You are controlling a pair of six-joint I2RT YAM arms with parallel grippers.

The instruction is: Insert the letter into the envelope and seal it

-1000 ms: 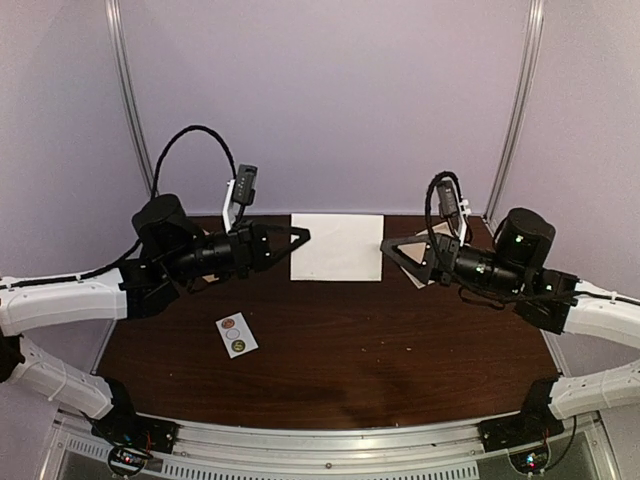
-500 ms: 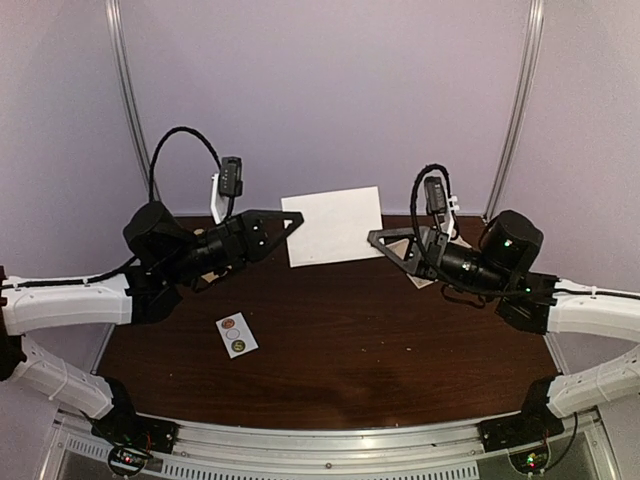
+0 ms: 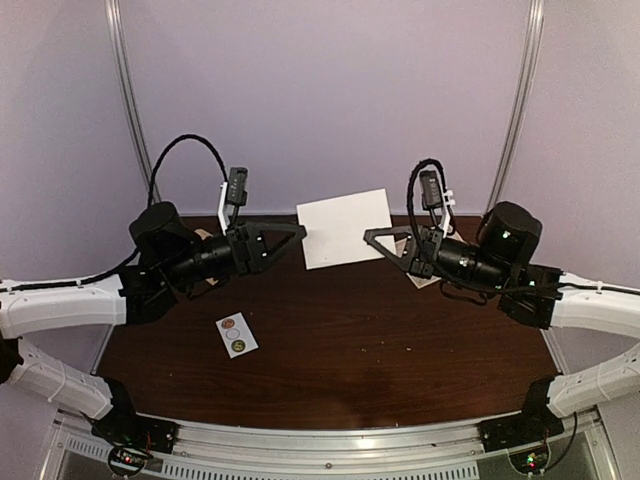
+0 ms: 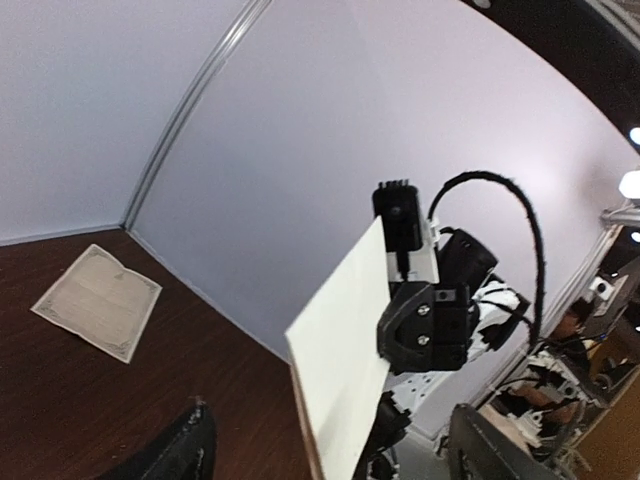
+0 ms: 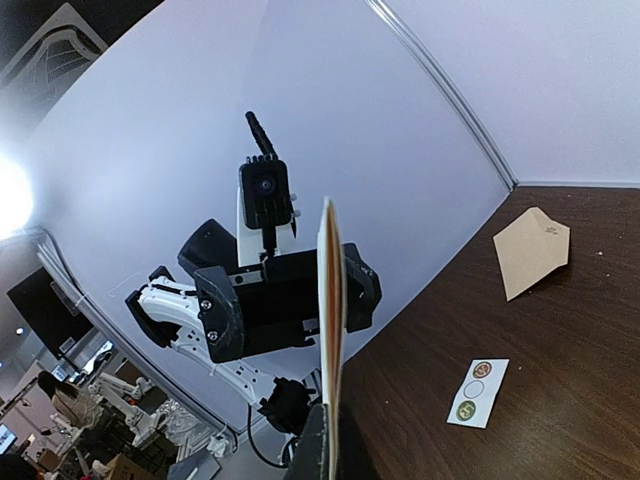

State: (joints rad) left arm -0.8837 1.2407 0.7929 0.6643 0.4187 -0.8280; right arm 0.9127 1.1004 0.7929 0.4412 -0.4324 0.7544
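The letter (image 3: 345, 228), a white sheet, hangs upright in the air over the back of the table. My right gripper (image 3: 370, 236) is shut on its right edge; in the right wrist view the letter (image 5: 330, 320) shows edge-on, rising from my gripper (image 5: 328, 445). My left gripper (image 3: 300, 230) is open at the sheet's left edge. In the left wrist view the letter (image 4: 345, 350) stands between the spread fingers (image 4: 190, 450) without being pinched. The tan envelope (image 5: 530, 252), pointed flap out, lies flat on the table at the back left.
A white sticker card (image 3: 237, 335) with round dots lies at the front left of the dark wooden table (image 3: 380, 360). A pale sheet with an ornate border (image 4: 97, 300) lies at the back right, under my right arm. Purple walls stand close behind.
The letter hung upright in the air; the left gripper held it. The right gripper has shut on its right edge, and the left gripper has opened and let go.
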